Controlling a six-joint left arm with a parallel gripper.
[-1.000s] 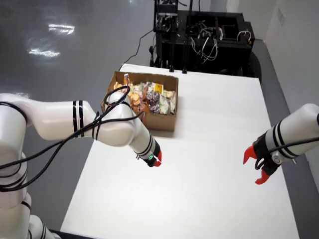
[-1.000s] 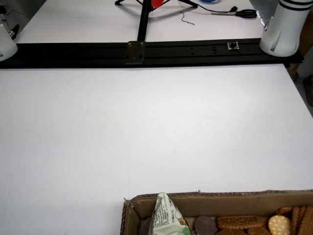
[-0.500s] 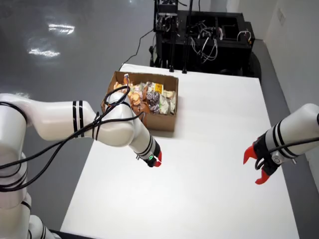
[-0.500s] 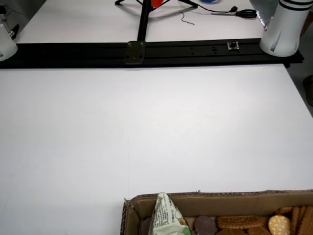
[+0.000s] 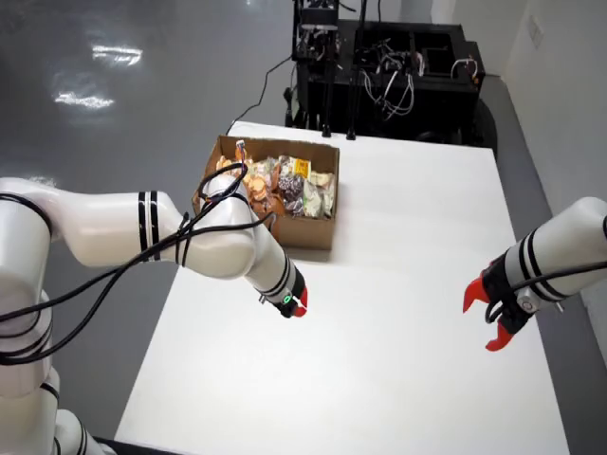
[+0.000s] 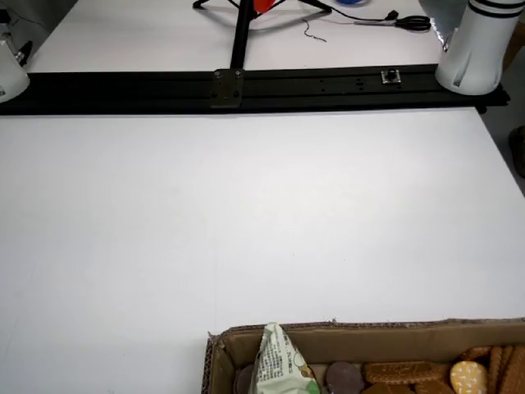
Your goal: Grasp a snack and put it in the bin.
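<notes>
overhead view: right hand point(image 5: 299, 308) open, empty, snacks point(image 5: 285, 185) beyond in box point(image 5: 308, 230).

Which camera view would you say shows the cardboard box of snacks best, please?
The high view behind the arms: it shows the whole cardboard box and the snack packets filling it. The low table view catches only the box's far wall, a few biscuits and a green packet at the picture's bottom edge.

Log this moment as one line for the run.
gripper: right jaws look open, empty, above table | snacks: in cardboard box | phase: none grasped
</notes>
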